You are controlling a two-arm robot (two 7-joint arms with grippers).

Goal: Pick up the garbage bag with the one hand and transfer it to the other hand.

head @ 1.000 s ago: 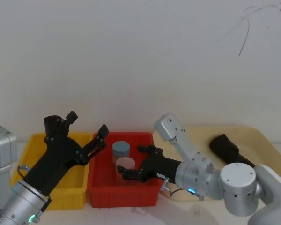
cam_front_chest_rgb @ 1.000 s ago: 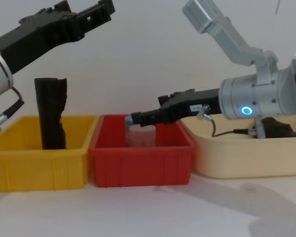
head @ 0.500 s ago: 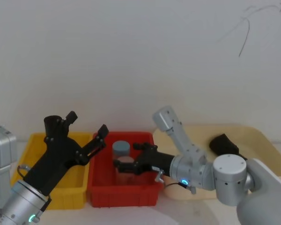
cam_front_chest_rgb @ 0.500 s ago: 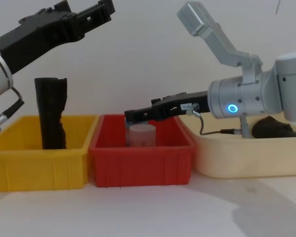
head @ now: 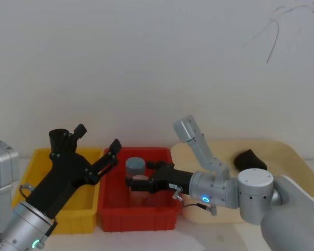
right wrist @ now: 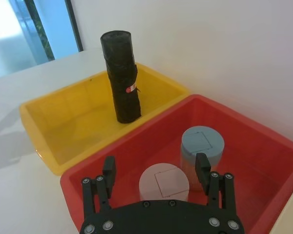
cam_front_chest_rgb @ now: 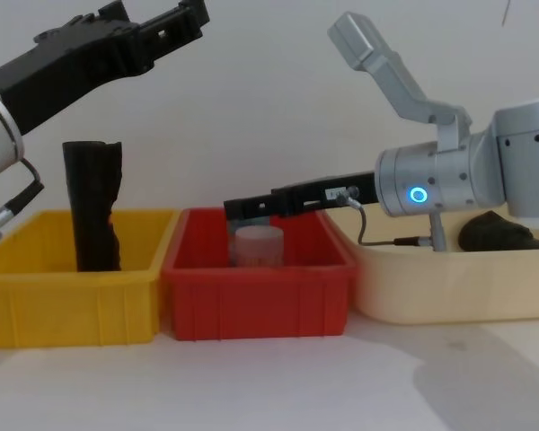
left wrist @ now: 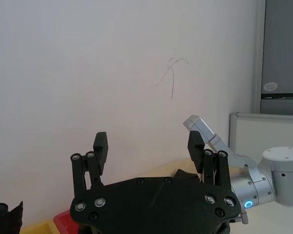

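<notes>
The garbage bag (cam_front_chest_rgb: pixel 93 205), a black crinkly roll with a small white-and-red label (right wrist: pixel 133 87), stands upright in the yellow bin (cam_front_chest_rgb: pixel 72 305). My left gripper (cam_front_chest_rgb: pixel 193 16) hangs open high above that bin, apart from the bag, and its long black fingers (left wrist: pixel 101 146) hold nothing. In the head view the left gripper (head: pixel 98 137) covers the bag. My right gripper (cam_front_chest_rgb: pixel 235 208), with a white sticker on its side, reaches level over the red bin (cam_front_chest_rgb: pixel 256 301). It is open, with its fingertips (right wrist: pixel 109 168) on either side of a pale pink cylinder and not touching it.
The red bin (right wrist: pixel 263 141) holds a grey-blue cylinder (right wrist: pixel 202 146) and a pale pink one (right wrist: pixel 164 181). A beige tray (cam_front_chest_rgb: pixel 449 287) at the right holds another black roll (head: pixel 249 158). The three containers stand side by side against a white wall.
My right gripper has swung left and levelled out, reaching farther over the red bin toward the yellow bin. The left arm and the bag have not moved.
</notes>
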